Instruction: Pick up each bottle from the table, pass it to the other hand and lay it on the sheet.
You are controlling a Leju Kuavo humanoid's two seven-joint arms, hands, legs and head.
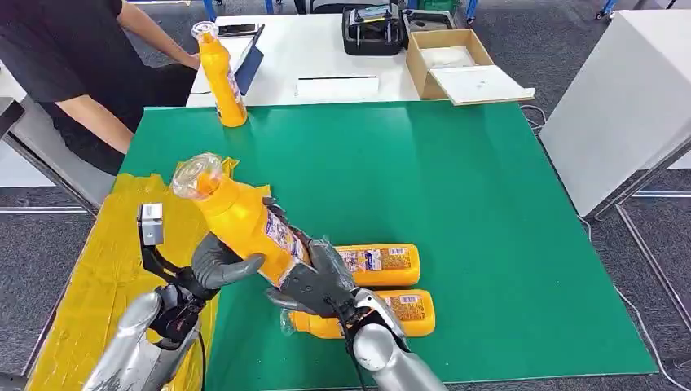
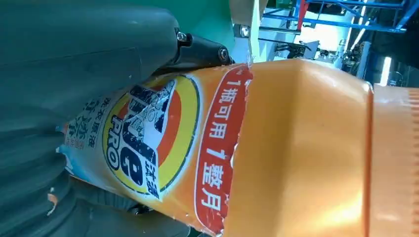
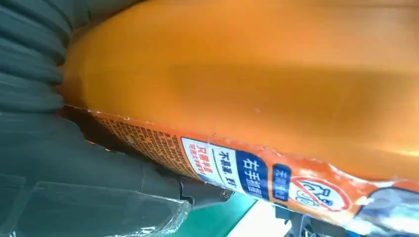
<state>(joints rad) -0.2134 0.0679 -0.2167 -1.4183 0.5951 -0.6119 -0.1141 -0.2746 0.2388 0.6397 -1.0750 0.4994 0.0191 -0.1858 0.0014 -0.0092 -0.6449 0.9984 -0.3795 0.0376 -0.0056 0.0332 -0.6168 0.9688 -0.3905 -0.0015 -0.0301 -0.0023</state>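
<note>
An orange detergent bottle (image 1: pixel 240 220) with a clear cap is held tilted above the green table's near left, cap pointing up and away. My left hand (image 1: pixel 218 265) wraps its lower body from the left, and my right hand (image 1: pixel 319 281) grips its base from the right. Up close, the left wrist view shows the bottle's label (image 2: pixel 158 143) and the right wrist view its orange side (image 3: pixel 247 84). Two more orange bottles (image 1: pixel 381 262) (image 1: pixel 399 311) lie flat on the table under my right hand. A fourth bottle (image 1: pixel 222 77) stands upright at the far left edge. The yellow sheet (image 1: pixel 106 269) lies at left.
The green table (image 1: pixel 456 187) stretches wide to the right and back. A person (image 1: pixel 73 73) sits at the far left beside the standing bottle. Behind is a white table with a cardboard box (image 1: pixel 456 61) and a black case (image 1: pixel 373 31).
</note>
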